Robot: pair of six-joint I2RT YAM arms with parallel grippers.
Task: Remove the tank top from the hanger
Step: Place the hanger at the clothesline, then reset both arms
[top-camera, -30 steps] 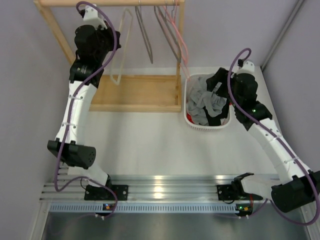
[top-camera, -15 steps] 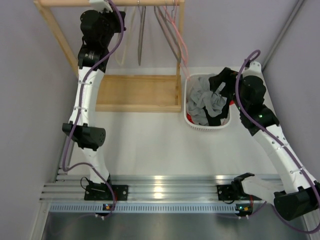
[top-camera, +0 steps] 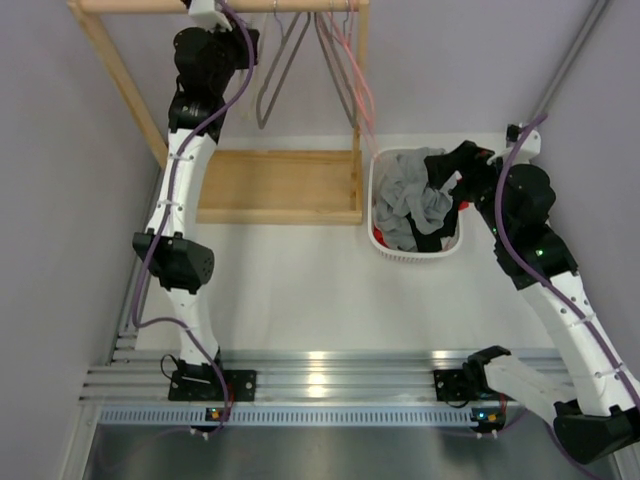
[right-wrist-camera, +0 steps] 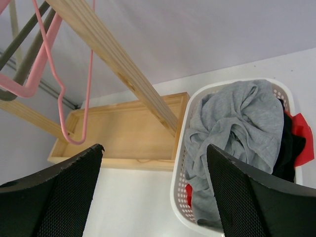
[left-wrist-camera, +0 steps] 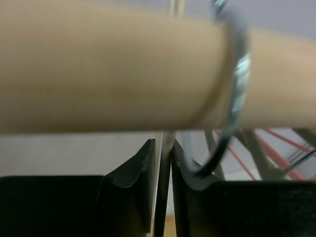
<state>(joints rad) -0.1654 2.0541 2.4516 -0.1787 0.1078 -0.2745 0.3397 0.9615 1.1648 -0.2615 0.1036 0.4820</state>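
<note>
My left gripper is up at the wooden rod of the rack, its jaws opening around the thin cream stem of a hanger. No garment hangs from that stem. A metal hook curls over the rod just to the right. My right gripper hovers open and empty over the white basket. A grey garment lies on top in the basket; I cannot tell whether it is the tank top.
Bare grey hangers and a pink hanger hang from the rod. The rack's wooden base tray lies left of the basket. Black and red cloth sit under the grey garment. Walls stand close on both sides.
My left arm has stretched up and carried the hanger to the rod. My right arm has drawn back to the right of the basket, still open.
</note>
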